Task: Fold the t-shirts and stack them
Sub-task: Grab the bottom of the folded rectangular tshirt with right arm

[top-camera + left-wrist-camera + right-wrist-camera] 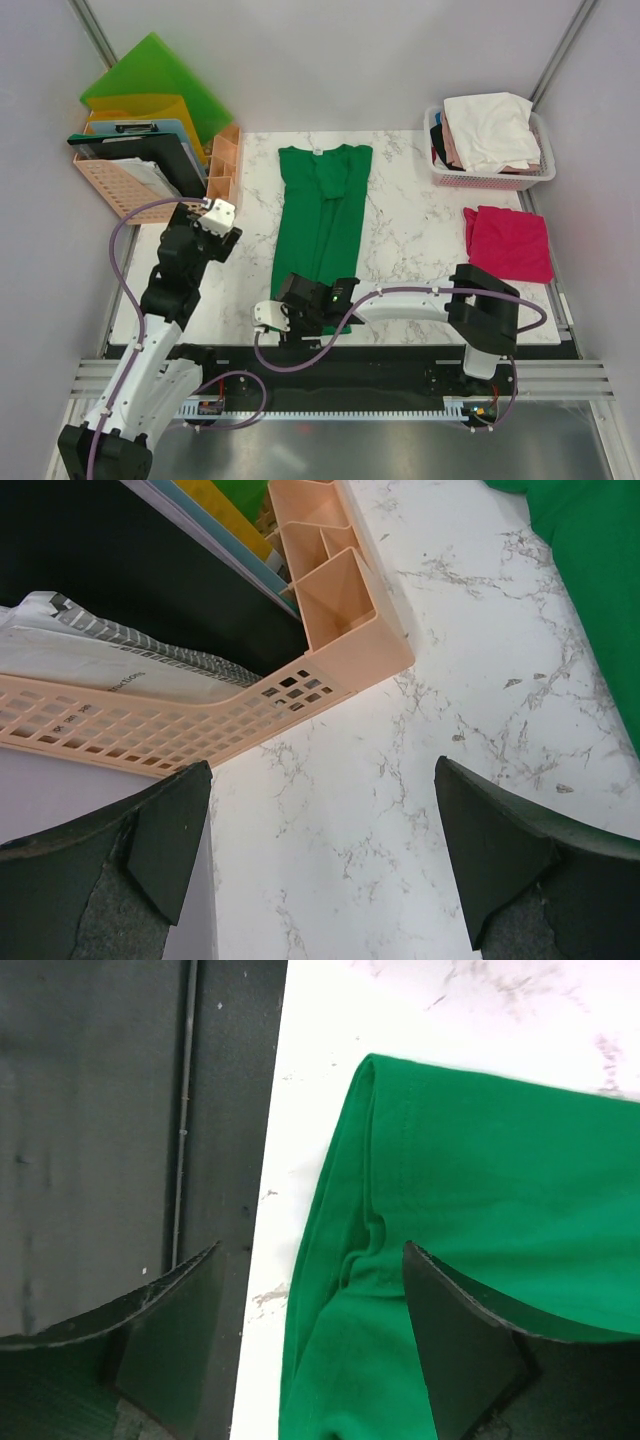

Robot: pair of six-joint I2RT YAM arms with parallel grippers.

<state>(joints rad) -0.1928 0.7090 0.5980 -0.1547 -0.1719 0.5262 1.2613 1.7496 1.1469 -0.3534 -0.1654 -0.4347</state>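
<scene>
A deep green t-shirt [322,215] lies folded into a long strip down the middle of the marble table. My right gripper [308,297] hangs over its near hem at the table's front edge. In the right wrist view this gripper [310,1250] is open. The shirt's folded corner [450,1210] lies between the jaws, with one finger [460,1340] over the cloth and the other past the table edge. A magenta-red t-shirt [508,243] lies folded at the right. My left gripper [222,218] [322,763] is wide open over bare marble, holding nothing.
A pink basket [492,179] at the back right holds white and pale pink t-shirts [490,130]. A peach desk organizer [125,180] [340,650] with folders and a clipboard stands at the back left, close to the left gripper. A black strip [120,1140] borders the table's front edge.
</scene>
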